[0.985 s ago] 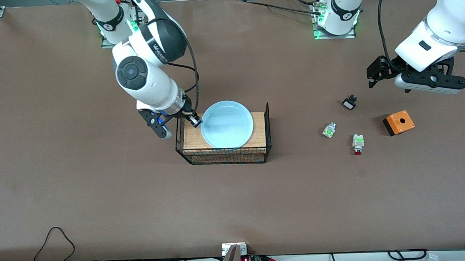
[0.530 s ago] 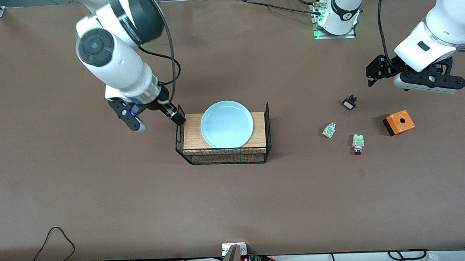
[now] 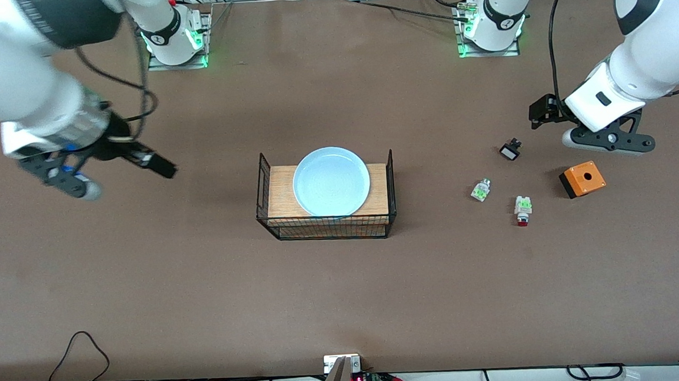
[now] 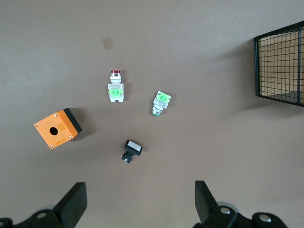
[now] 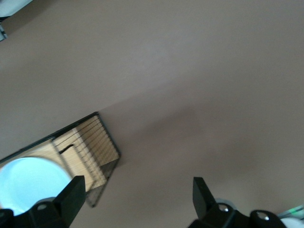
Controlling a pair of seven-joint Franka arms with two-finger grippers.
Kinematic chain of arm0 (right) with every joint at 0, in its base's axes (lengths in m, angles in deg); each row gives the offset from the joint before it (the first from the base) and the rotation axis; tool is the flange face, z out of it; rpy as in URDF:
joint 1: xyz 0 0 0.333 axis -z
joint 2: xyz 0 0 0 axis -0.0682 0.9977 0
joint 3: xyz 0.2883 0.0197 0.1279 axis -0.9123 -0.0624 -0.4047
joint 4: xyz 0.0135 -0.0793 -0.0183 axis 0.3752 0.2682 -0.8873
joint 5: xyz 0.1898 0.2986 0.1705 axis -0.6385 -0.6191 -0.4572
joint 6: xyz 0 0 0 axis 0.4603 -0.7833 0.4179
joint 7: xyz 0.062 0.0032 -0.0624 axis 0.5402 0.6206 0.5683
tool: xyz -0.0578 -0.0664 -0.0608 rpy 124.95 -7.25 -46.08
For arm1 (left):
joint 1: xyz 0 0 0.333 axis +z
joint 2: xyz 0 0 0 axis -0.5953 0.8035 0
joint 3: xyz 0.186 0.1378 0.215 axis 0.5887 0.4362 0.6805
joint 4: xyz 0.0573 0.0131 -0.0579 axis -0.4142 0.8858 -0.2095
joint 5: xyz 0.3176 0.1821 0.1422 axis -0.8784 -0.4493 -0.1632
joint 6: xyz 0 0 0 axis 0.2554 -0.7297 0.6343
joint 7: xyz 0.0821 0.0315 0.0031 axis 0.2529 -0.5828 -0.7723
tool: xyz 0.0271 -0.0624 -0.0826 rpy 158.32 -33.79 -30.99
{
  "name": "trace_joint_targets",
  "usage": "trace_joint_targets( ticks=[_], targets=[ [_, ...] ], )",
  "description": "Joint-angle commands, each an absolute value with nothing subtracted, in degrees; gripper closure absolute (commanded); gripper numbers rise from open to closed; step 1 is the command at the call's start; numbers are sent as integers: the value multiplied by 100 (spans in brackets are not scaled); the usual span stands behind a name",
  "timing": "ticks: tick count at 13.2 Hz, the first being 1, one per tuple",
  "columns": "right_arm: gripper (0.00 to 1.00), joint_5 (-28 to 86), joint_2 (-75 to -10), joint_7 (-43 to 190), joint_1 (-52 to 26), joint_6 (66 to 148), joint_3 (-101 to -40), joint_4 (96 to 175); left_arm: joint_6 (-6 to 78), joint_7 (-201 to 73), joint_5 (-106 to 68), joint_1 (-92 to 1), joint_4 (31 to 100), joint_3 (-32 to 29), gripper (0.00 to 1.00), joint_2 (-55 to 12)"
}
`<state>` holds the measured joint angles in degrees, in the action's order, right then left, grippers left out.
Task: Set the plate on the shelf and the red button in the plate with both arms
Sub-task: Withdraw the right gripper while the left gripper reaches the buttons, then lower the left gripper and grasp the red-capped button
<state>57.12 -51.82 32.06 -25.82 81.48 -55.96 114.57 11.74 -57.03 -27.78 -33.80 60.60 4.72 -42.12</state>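
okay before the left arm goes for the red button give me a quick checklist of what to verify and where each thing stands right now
1. Round pale blue plate seated on the wooden-topped wire rack: ok.
2. Right gripper off the plate, open, up over bare table toward the right arm's end: ok.
3. Left gripper open, empty: ok.
4. Small white block with green patch and red cap, the red button, lying free on the table, nothing touching it: ok.
5. Left gripper over the button: not ok; it hangs near the small black-and-white part and the orange box with a hole.
6. Similar white-and-green piece without red tip lies apart from the button: ok.
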Motion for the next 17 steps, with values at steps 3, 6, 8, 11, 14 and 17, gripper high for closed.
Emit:
trace_joint_targets(
  ticks=[3,6,8,11,14,17],
  targets=[
    [0,6193,-5224,5998,-1457,8034,-5657,11538,1068,-5701,-2888,-3364,5858,492,0,-3133],
    [0,6450,-5259,6566,-615,8069,-6295,11573,1559,-5622,-3267,-3102,5884,536,0,-2429],
    [0,6451,-5478,6575,440,8183,-7165,11827,1918,-5508,-3302,-2663,5867,527,0,-1928],
    [0,6494,-5699,6453,375,7800,-7266,11837,2604,-5235,-3285,-2520,5910,527,0,-1434],
    [0,6503,-5743,6452,373,7972,-7222,12125,2798,-4796,-3267,-2440,5893,414,0,-1398],
    [0,6512,-5769,6522,-534,8034,-6339,12118,3764,-4734,-3652,-2600,5937,457,0,-934]
  ],
)
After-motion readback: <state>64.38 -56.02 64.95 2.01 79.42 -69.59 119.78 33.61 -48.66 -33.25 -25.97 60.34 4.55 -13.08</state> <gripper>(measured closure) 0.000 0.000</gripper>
